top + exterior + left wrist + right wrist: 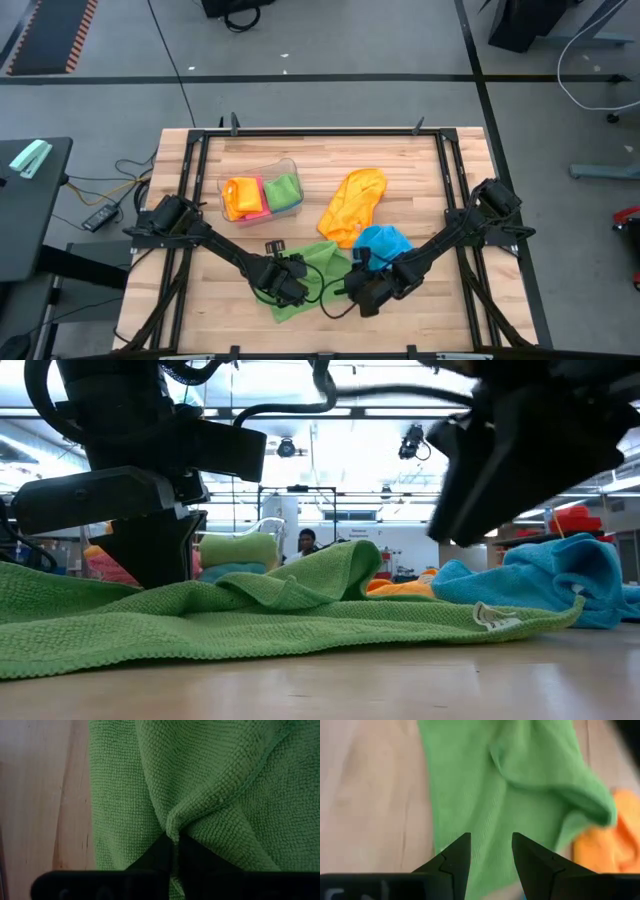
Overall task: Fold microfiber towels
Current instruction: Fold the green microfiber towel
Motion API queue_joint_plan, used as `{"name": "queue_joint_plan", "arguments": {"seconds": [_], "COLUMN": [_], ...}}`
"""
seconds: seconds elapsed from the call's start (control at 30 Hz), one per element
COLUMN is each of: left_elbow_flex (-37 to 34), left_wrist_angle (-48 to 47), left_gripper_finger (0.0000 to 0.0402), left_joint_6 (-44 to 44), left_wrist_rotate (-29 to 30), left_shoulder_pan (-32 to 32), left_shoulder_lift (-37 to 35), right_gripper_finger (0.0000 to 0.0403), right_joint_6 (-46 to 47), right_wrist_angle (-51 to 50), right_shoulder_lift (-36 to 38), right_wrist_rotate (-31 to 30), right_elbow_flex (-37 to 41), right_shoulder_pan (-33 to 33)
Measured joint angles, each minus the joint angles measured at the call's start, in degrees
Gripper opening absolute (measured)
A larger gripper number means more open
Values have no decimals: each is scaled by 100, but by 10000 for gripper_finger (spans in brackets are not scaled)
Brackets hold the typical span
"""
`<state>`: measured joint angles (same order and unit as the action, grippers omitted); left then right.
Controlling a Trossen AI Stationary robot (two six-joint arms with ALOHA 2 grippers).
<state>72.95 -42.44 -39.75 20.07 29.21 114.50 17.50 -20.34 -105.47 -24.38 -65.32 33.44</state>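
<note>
The wooden table [330, 170] carries everything; the green towel [305, 280] lies rumpled at its near-middle edge, its long axis running slantwise from the near-left corner up toward the orange towel [352, 205], which stretches lengthwise away from the arms. The left gripper [172, 851] sits on the green towel's left part, clenched on a pinched ridge of it; the right gripper [490, 851] hovers at the towel's right side, fingers parted, grasping nothing. The blue towel [383, 241] lies bunched just beside the right arm — touching the orange one. The clear tub [262, 196], far-left, holds folded orange, pink and green cloths.
</note>
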Motion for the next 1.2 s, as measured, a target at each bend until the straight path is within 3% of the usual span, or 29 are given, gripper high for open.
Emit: {"name": "queue_joint_plan", "arguments": {"seconds": [0.37, 0.63, 0.97, 1.2], "left_elbow_flex": [0, 0, 0, 2], "left_wrist_angle": [4, 11, 44, 37], "left_gripper_finger": [43, 42, 55, 52], "left_joint_6": [0, 4, 31, 31], "left_wrist_rotate": [0, 31, 84, 83], "left_shoulder_pan": [0, -13, -9, -4], "left_shoulder_lift": [0, 2, 4, 4], "right_gripper_finger": [152, 152, 152, 129], "right_joint_6": [-1492, -1777, -2206, -2315], "right_wrist_angle": [2910, 4657, 5005, 4893], "right_shoulder_lift": [0, -90, -1269, -1452], "right_wrist_rotate": [140, 1024, 1275, 1146], "right_elbow_flex": [1030, 1581, 853, 706], "right_shoulder_pan": [-315, -845, -943, -943]}}
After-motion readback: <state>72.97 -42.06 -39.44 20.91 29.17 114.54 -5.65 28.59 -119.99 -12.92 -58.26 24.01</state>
